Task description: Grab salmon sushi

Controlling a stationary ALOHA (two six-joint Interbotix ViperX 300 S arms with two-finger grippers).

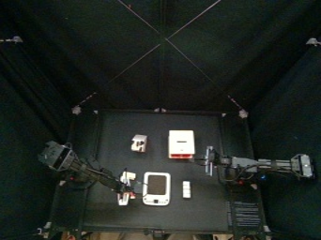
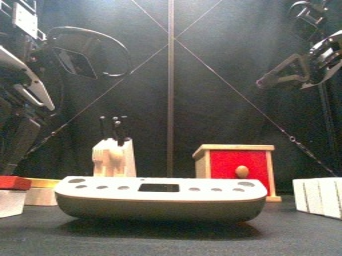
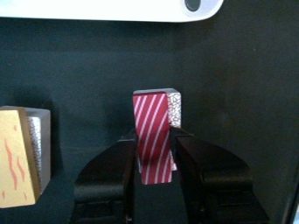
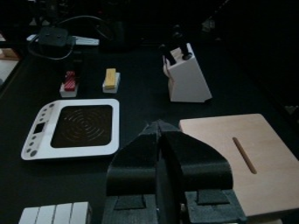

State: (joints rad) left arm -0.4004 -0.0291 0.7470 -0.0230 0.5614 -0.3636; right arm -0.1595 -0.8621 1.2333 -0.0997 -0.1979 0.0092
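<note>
Left gripper [image 3: 152,162]: two black jaws pressed against the sides of the salmon sushi [image 3: 153,137], a red-pink striped oblong with a speckled white rice side. The piece lies flat between the jaws, its far part reaching past their tips. Grasp looks firm, both jaws touching it.

From above, this gripper [image 1: 122,190] sits at the near left part of the table [image 1: 113,131], just left of the white rounded tray [image 1: 156,188]. The sushi itself is too small to make out from up there.

Beside the held piece, in the left wrist view, a second piece [image 3: 21,156] with a yellow-orange top and pale side, apart from the jaws. The tray's rim [image 3: 111,10] shows beyond, with one dark round hole at its corner.

Right gripper [image 4: 163,162]: jaws drawn together with no gap, nothing between them. It hangs over the right side of the table [image 1: 208,160], next to the white box with a red edge [image 1: 182,142].

Right wrist view, across the table: tray [image 4: 73,128] with a round dark grid in it, striped sushi [image 4: 72,83] and yellow piece [image 4: 110,80] beyond it, white knife block [image 4: 184,78] with dark handles, pale wooden board [image 4: 239,153] with a slot.

Front view: tray [image 2: 160,196] nearest, knife block [image 2: 114,157] behind at left, red-fronted box [image 2: 237,166] at right.
</note>
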